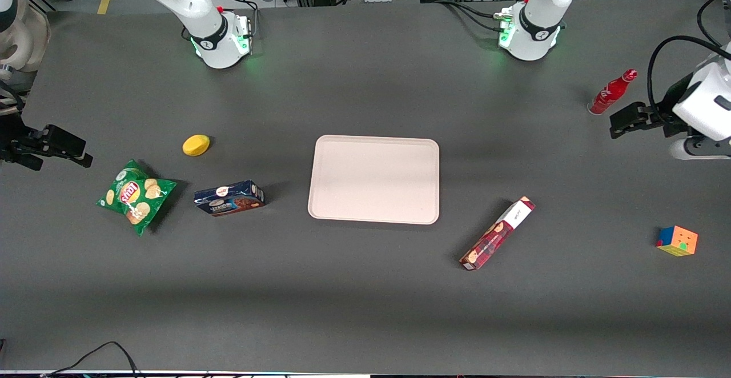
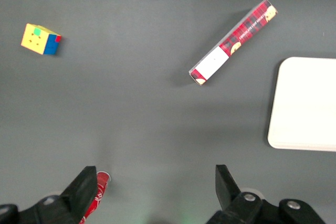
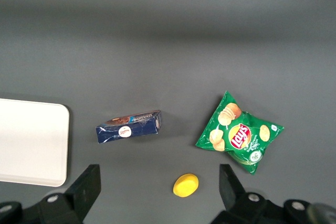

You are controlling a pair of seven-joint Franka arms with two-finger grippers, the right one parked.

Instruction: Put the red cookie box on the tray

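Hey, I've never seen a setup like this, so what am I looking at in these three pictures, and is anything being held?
These are two robot arms bolted to a dark table. One picture looks down at the arms from the front; the other two come from cameras on each arm's wrist.

The working arm's tool hangs open and empty at its own end of the table, beside a red bottle. Its two black fingers show in its wrist picture.

On the table lie a pale tray, a long red cookie box nearer the front camera than the tray and apart from it, and a colour cube. Toward the parked arm's end lie a blue cookie box, a green crisp bag and a small yellow object.

Nothing is held.
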